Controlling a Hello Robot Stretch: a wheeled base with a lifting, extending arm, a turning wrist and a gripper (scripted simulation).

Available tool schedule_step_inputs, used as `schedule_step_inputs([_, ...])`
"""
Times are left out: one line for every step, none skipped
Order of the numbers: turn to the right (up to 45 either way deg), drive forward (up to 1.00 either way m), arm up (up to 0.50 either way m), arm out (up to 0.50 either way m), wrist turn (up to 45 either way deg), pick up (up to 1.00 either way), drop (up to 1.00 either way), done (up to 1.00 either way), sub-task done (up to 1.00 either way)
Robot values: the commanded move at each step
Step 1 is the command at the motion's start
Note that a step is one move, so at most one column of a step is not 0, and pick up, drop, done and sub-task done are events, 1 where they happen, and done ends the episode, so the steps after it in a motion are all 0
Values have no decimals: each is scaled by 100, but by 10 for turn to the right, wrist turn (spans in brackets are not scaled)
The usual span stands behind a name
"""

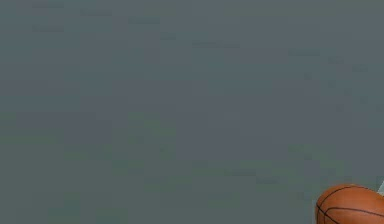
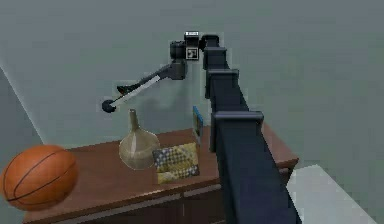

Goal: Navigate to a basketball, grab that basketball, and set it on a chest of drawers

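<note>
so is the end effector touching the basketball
Apart. In the arm side view bare wall shows between the end effector and the basketball, which sits lower down.

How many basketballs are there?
1. The basketball rests on the wooden top at the arm side view's left; the forward view's bottom right corner likely shows the same ball. Others may be hidden.

Fwd cam near wall (image 1: pixel 180 100); basketball (image 2: pixel 40 176) shared w/ side cam
</note>
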Motion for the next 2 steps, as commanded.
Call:
schedule_step_inputs([0, 0, 0, -10, 0, 0, 0, 0, 0])
schedule_step_inputs([0, 0, 0, 0, 0, 0, 0, 100, 0])
